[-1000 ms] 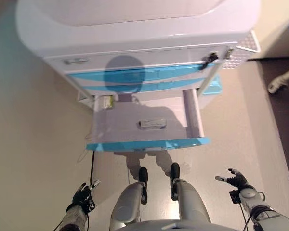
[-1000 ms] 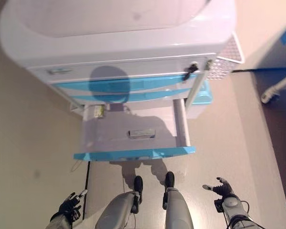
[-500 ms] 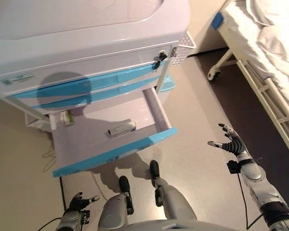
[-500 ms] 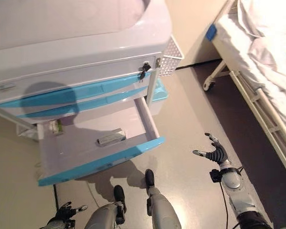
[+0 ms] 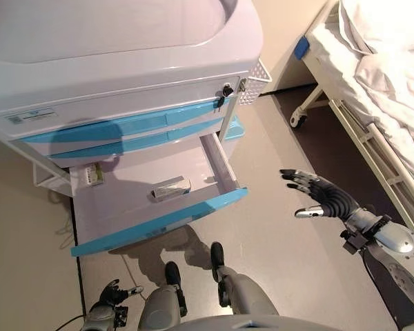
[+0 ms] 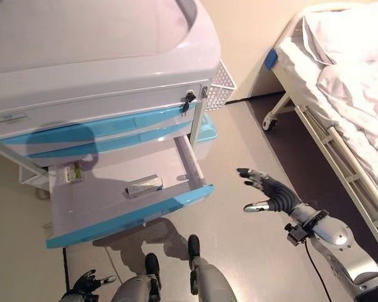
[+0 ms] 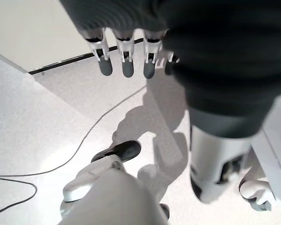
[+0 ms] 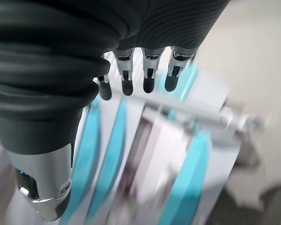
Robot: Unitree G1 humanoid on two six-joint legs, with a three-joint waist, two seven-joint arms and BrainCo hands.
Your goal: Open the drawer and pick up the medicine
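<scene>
The bottom drawer (image 5: pixel 159 224) of the white and blue cart (image 5: pixel 117 76) stands pulled out, its blue front toward me. Inside lie a silvery medicine box (image 5: pixel 170 188) in the middle and a small green and white packet (image 5: pixel 92 174) in the back left corner. My right hand (image 5: pixel 322 199) floats open over the floor to the right of the drawer, fingers spread toward it, holding nothing. My left hand (image 5: pixel 112 295) hangs low at the bottom edge of the view, beside my left thigh, fingers relaxed and empty.
A hospital bed (image 5: pixel 379 89) with white bedding and a metal rail stands at the right. A white mesh basket (image 5: pixel 254 72) hangs on the cart's right side. Two shut blue drawers (image 5: pixel 124 131) sit above the pulled-out one.
My right hand has risen and swung left toward the drawer, fingers spread. The camera has shifted to the right, showing more of the bed. The left hand stays low.
</scene>
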